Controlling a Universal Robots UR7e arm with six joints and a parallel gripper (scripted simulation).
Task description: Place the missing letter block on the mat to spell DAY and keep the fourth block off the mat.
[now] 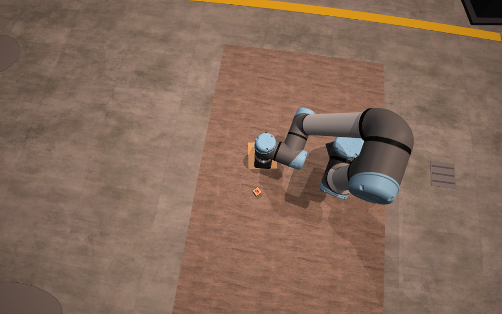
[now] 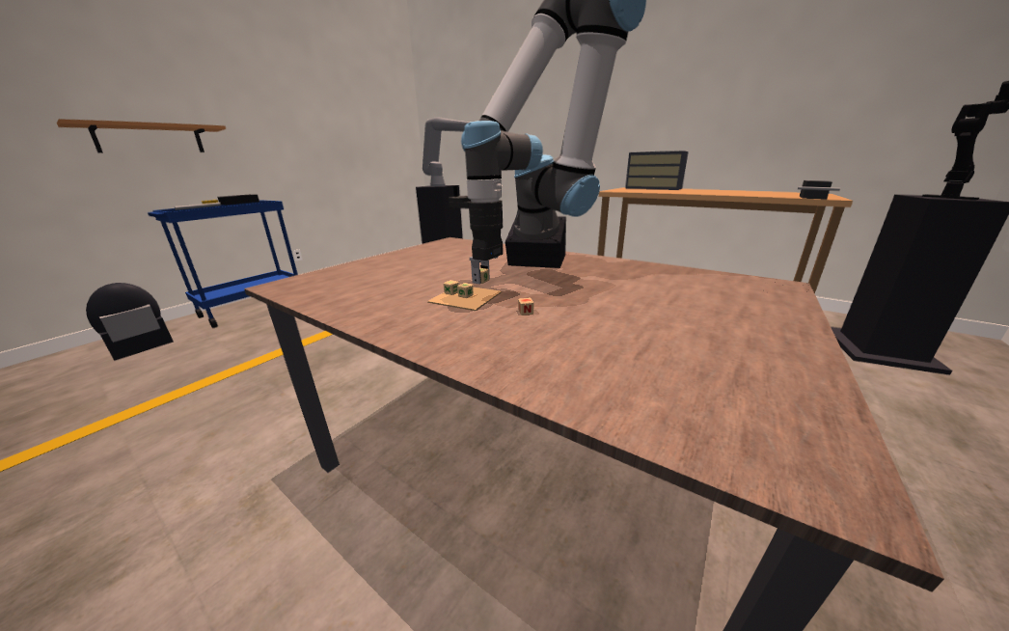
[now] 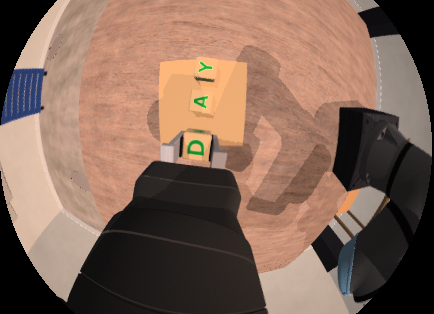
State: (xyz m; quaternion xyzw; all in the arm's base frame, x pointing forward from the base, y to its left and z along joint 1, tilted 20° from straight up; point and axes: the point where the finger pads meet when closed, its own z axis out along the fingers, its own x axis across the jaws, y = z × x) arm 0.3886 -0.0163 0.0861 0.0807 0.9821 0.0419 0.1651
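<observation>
Between metal fingers, cubic D block (image 3: 197,147)

the reddish-brown wood-grain table (image 2: 649,360) carries a plain tan cardboard-coloured square mat (image 3: 175,101). three pale wooden cube blocks show green letters: the d block (image 3: 197,147), the a block (image 3: 204,102) and the y block (image 3: 207,69). the fourth orange-tan cube block (image 1: 256,191) has a pale face marked in red lettering. the black hand (image 3: 196,150) has grey fingers. the arm is grey with light blue joint caps. a yellow stripe (image 1: 342,15) crosses the mottled grey-brown floor.
</observation>
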